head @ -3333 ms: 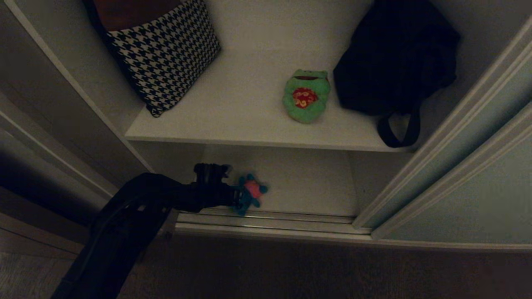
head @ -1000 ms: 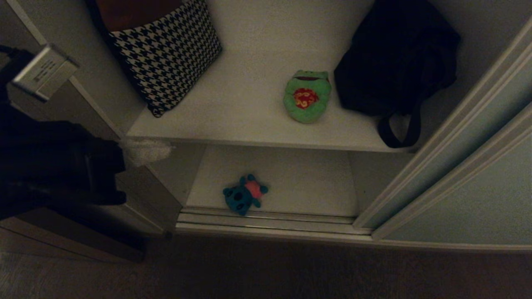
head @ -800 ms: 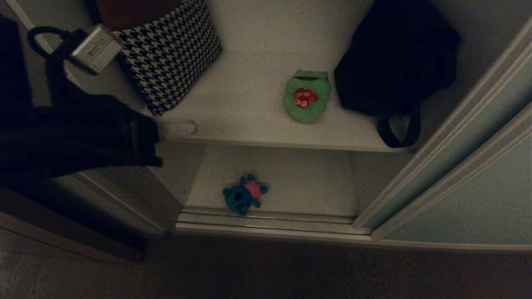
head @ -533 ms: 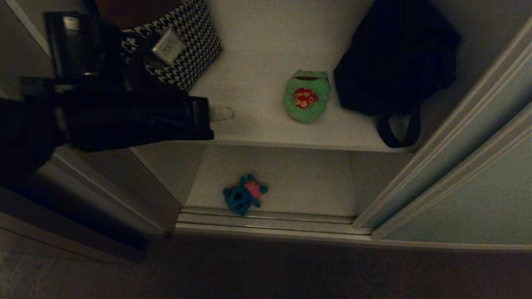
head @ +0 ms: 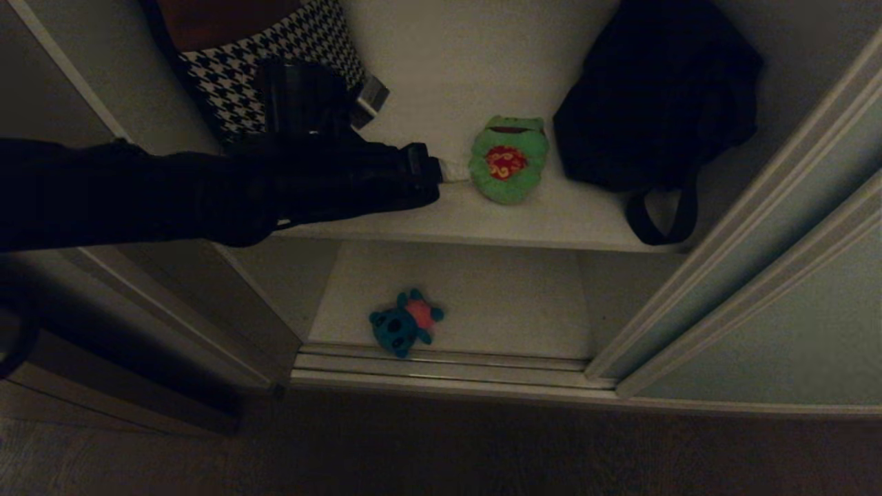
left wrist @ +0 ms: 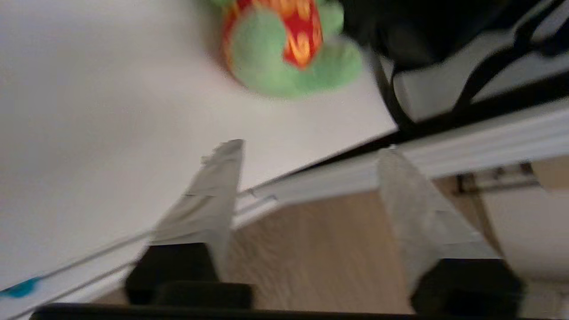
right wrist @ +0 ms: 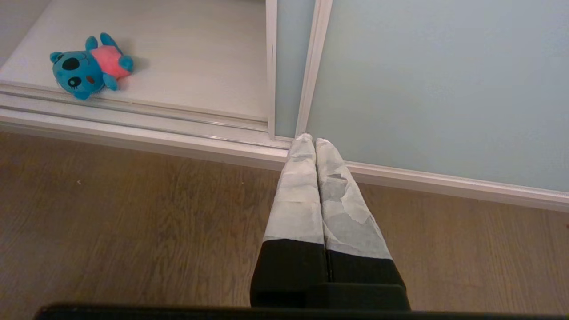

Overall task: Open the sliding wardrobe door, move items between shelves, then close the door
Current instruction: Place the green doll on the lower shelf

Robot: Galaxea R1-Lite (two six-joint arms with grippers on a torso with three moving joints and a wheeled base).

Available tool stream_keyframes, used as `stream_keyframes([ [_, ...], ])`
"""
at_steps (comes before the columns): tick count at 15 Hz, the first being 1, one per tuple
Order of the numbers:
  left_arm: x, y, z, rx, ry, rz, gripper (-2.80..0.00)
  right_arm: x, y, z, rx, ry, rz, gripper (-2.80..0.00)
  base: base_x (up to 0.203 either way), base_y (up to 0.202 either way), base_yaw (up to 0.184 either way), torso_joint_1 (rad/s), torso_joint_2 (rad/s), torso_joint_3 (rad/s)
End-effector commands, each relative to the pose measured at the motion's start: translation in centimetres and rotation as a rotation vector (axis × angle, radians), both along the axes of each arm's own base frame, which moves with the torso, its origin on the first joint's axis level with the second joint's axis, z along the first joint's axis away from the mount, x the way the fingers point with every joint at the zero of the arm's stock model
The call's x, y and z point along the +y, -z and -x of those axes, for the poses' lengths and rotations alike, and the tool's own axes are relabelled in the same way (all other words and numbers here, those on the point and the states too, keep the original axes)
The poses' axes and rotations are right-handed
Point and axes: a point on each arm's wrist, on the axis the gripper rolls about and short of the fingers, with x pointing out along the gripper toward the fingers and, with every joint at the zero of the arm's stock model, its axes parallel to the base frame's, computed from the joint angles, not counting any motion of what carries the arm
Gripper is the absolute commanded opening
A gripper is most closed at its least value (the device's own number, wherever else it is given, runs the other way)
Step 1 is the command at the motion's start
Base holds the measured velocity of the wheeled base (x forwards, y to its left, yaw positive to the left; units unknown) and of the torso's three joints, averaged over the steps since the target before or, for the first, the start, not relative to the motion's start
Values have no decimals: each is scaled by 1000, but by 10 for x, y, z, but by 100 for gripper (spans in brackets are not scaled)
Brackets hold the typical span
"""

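The sliding wardrobe door (head: 792, 303) stands slid to the right, so the shelves show. A green toy with a red mark (head: 508, 162) lies on the upper shelf (head: 413, 138). My left gripper (head: 451, 170) hovers just left of it, a small gap away. In the left wrist view the left gripper (left wrist: 310, 149) is open and empty, with the green toy (left wrist: 289, 49) ahead of its fingers (left wrist: 213, 191). The teal-blue toy (head: 405, 322) lies on the bottom shelf (head: 510, 303) by the floor rail (head: 441, 362). My right gripper (right wrist: 312, 141) is shut, low before the door (right wrist: 422, 80).
A black bag (head: 654, 96) sits right of the green toy, its strap hanging over the shelf edge. A houndstooth cushion (head: 227, 76) leans at the back left, partly behind my left arm. Wooden floor (right wrist: 133, 222) lies before the wardrobe.
My left arm has swung in from the far left and reached across the upper shelf towards the green toy. Both toys lie where they were.
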Motion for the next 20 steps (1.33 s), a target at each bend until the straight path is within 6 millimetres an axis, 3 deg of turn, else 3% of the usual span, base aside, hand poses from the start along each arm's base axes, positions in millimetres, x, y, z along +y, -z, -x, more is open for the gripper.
stream_keyframes([
  [1, -14, 30, -22, 53, 23, -25, 0, 0, 0, 0, 0, 0, -1, -280, 0, 0, 0, 0, 0, 0],
  [5, -40, 43, -48, -64, -78, 20, 0, 0, 0, 0, 0, 0, 1, -280, 0, 0, 0, 0, 0, 0],
  [12, -74, 58, -65, -204, -155, 47, 0, 0, 0, 0, 0, 0, 1, -280, 0, 0, 0, 0, 0, 0],
  [20, -79, 67, -79, -391, -231, 28, 0, 0, 0, 0, 0, 0, 1, -280, 0, 0, 0, 0, 0, 0],
])
